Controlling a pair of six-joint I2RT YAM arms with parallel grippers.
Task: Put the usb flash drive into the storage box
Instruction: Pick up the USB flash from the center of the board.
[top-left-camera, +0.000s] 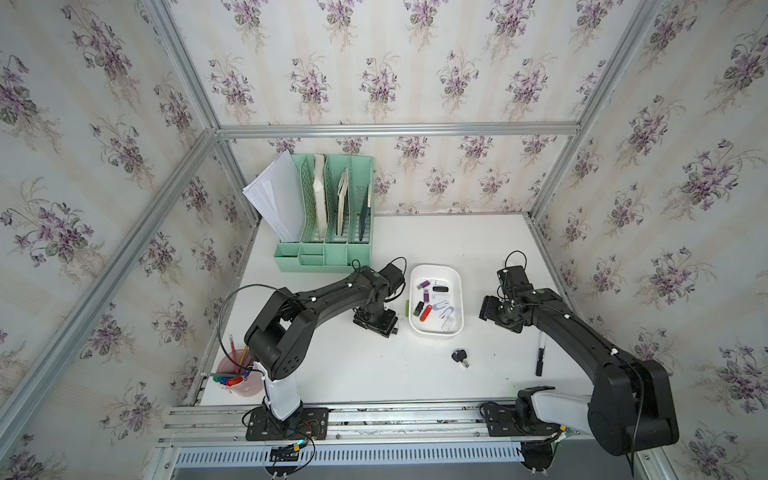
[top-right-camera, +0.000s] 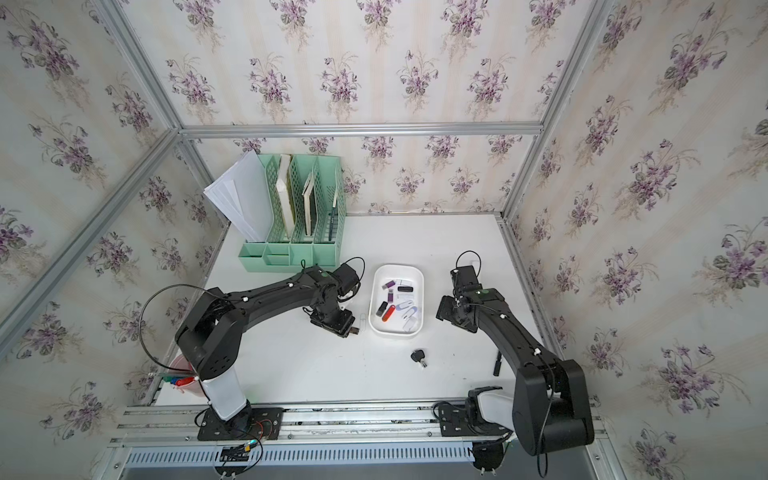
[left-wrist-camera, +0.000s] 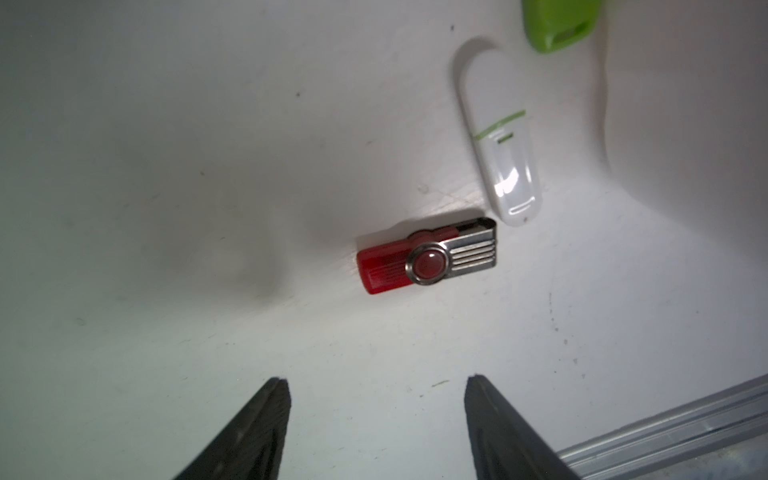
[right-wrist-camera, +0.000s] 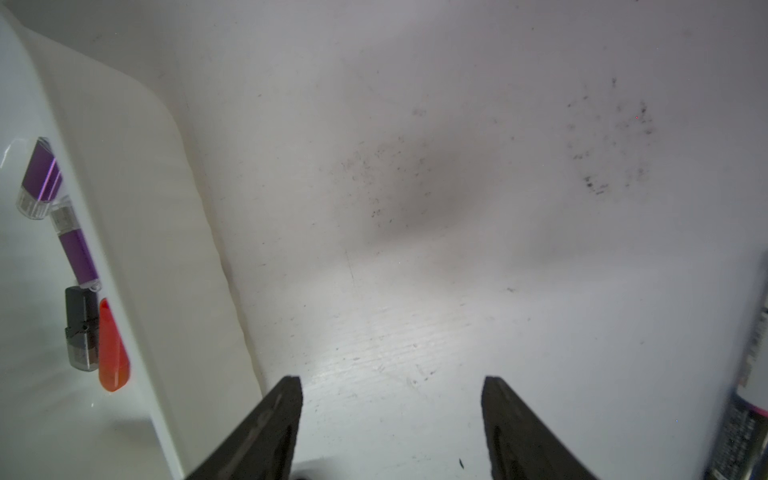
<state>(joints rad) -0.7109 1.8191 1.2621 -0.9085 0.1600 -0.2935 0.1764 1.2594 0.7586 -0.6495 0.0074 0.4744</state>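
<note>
A red usb flash drive (left-wrist-camera: 428, 259) with a metal swivel cover lies flat on the white table in the left wrist view. My left gripper (left-wrist-camera: 376, 380) hangs over it, open, holding nothing and not touching it. Close by lie a white drive (left-wrist-camera: 500, 145) with a green stripe and a green drive (left-wrist-camera: 559, 23). In both top views the white storage box (top-left-camera: 435, 267) (top-right-camera: 397, 267) stands just right of my left gripper (top-left-camera: 386, 326) and holds several drives. My right gripper (right-wrist-camera: 390, 378) is open over bare table beside the box wall (right-wrist-camera: 137, 208).
A bunch of keys (top-left-camera: 460, 357) lies in front of the box. A black pen (top-left-camera: 540, 357) lies under the right arm. The mint-green file organizer (top-left-camera: 328, 216) stands at the back left. A pink pen cup (top-left-camera: 239, 374) is at the front left corner.
</note>
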